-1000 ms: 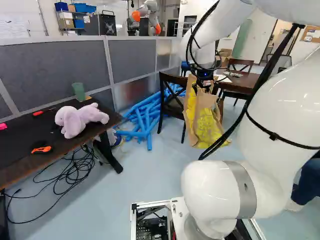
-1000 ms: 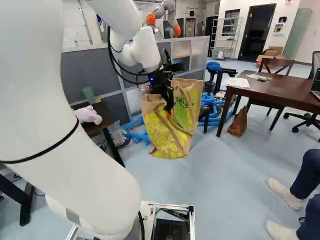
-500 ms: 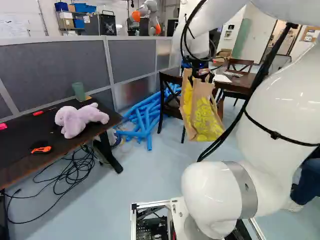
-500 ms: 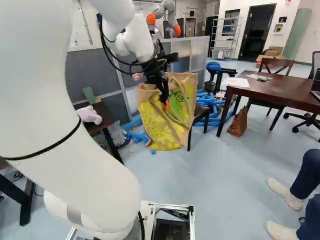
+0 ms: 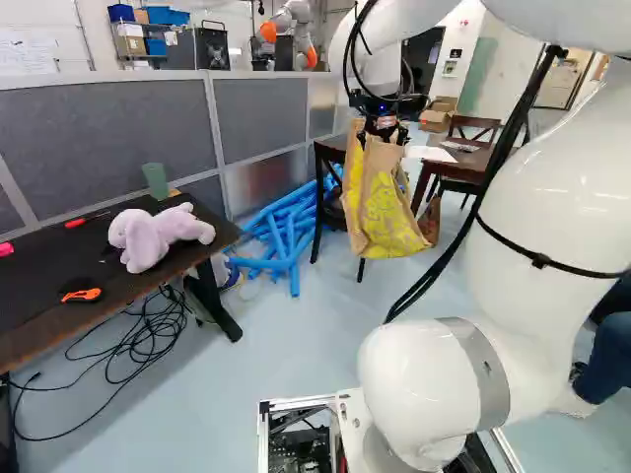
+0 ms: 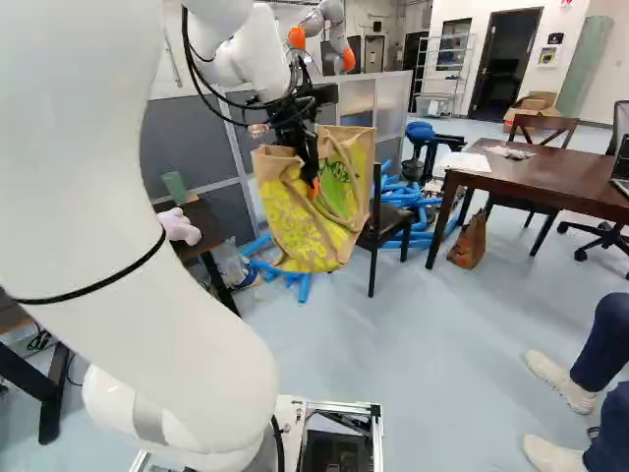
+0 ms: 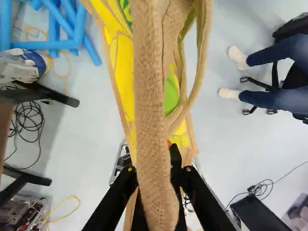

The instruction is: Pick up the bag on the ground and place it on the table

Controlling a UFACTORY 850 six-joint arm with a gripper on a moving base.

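Behind the bag's (image 6: 303,231) cloth in the wrist view, the hand (image 6: 313,184) closed on it, fingertips mostly hidden.

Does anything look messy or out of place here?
Blue tubes are heaped loosely on the floor, black cables lie tangled by a table leg, and the bag hangs lopsided from the gripper.

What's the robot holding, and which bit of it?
A tan and yellow woven bag, pinched in the black gripper by a tan strip at its top; handle or rim, I can't tell.
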